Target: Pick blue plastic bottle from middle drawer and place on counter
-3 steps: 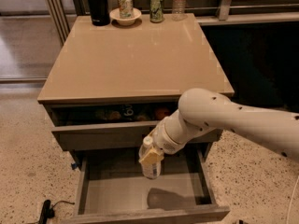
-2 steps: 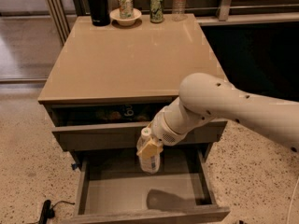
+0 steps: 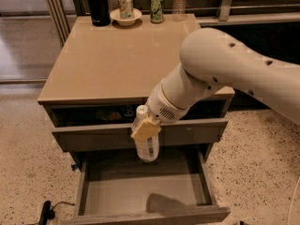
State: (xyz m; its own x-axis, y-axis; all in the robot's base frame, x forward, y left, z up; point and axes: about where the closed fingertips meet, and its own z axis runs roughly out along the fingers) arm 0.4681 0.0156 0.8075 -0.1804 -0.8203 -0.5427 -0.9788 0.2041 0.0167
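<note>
My gripper (image 3: 146,131) is shut on the blue plastic bottle (image 3: 148,149), a small clear bottle with a white cap and a pale label. It holds the bottle upright in the air, above the open middle drawer (image 3: 140,193) and in front of the drawer front above it. The bottle's cap is just below the counter's front edge. The drawer's grey floor shows only the arm's shadow. The glossy tan counter (image 3: 117,55) lies behind and above the gripper. My white arm comes in from the right and covers part of the counter's right side.
At the counter's back edge stand a black flask (image 3: 97,3), a bowl holding a can (image 3: 125,14), a green can (image 3: 157,7) and a ribbed clear bottle (image 3: 179,1). The upper drawer (image 3: 93,116) is slightly open. A black cable (image 3: 47,211) lies on the floor at the left.
The arm has lifted the bottle up out of the drawer and a little to the left. The arm now looms larger over the counter's right front.
</note>
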